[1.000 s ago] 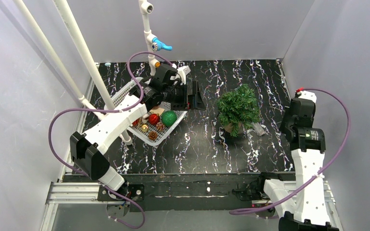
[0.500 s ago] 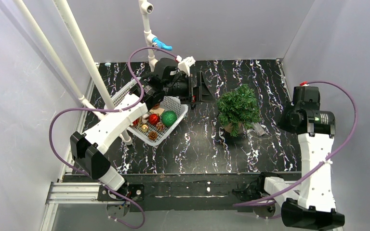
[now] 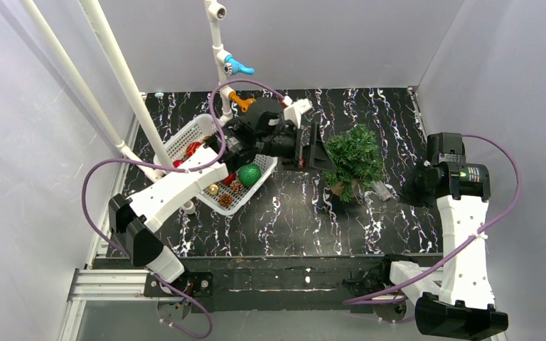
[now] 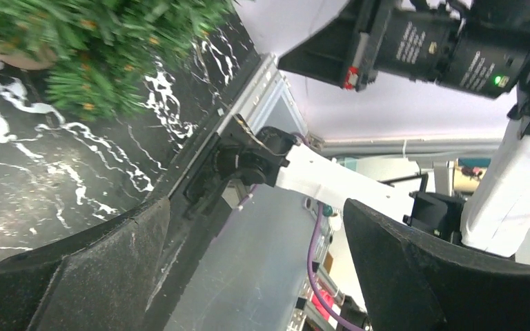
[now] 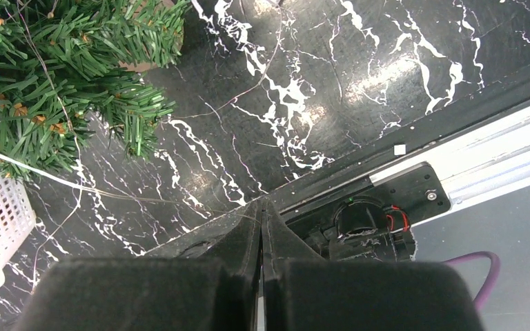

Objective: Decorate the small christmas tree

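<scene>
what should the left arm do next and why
Probably ease the left gripper a little to the right onto the small christmas tree: its jaws stand wide open and empty just beside the foliage, while the right gripper looks shut on a thin wire leading from the tree.

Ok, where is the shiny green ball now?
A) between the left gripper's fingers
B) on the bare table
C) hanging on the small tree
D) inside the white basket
D: the green ball lies inside the white basket, and the left gripper is open and empty.
</scene>
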Action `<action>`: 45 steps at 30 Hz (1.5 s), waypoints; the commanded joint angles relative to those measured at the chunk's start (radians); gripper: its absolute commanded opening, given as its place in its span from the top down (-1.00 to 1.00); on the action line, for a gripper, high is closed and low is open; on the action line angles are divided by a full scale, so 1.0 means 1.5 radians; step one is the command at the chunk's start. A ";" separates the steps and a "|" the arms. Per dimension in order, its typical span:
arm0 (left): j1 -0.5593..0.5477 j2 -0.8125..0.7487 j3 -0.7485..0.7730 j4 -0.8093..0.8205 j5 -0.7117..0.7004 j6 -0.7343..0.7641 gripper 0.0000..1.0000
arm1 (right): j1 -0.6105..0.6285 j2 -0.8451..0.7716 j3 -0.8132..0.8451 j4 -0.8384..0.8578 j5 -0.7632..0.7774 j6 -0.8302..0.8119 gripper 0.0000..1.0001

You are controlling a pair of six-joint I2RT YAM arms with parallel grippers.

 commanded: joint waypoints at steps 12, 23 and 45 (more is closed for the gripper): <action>-0.109 0.122 0.030 0.074 -0.081 -0.152 -0.65 | 0.001 -0.010 -0.005 0.015 -0.017 0.003 0.97; -0.133 0.185 0.077 0.069 -0.093 -0.160 -0.20 | 0.001 -0.008 -0.006 0.025 -0.024 -0.007 0.97; -0.145 0.104 0.103 -0.309 -0.025 -0.042 1.00 | 0.000 -0.028 -0.088 0.068 0.024 -0.005 0.90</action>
